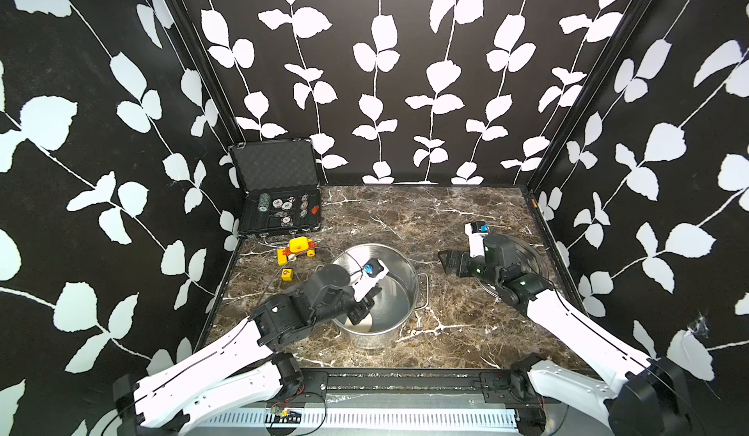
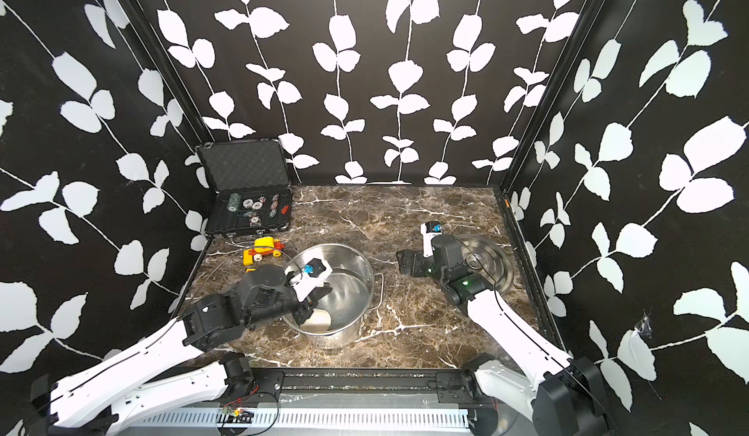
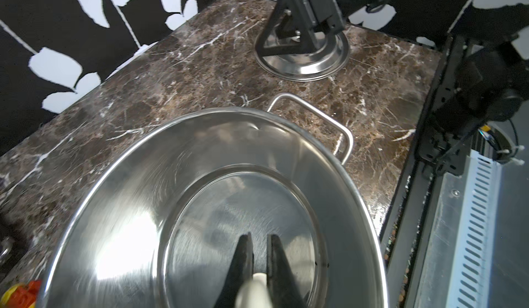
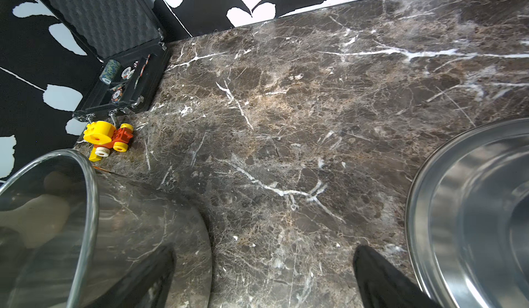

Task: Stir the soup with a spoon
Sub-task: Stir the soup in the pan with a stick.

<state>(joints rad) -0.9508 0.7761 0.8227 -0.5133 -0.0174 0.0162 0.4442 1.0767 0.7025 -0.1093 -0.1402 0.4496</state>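
left tool [image 3: 259, 236]: clamped on spoon [image 3: 254, 288] handle, shown by left wrist only | both top views: spoon bowl at pot [image 1: 405, 276] 7 o'clock | right tool [image 1: 446, 263]: spread wide, empty | lid [image 2: 494, 264]: desk [image 1: 446, 219] 3 o'clock

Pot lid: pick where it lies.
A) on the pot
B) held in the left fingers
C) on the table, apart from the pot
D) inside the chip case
C: the lid lies on the marble table, well clear of the uncovered pot.
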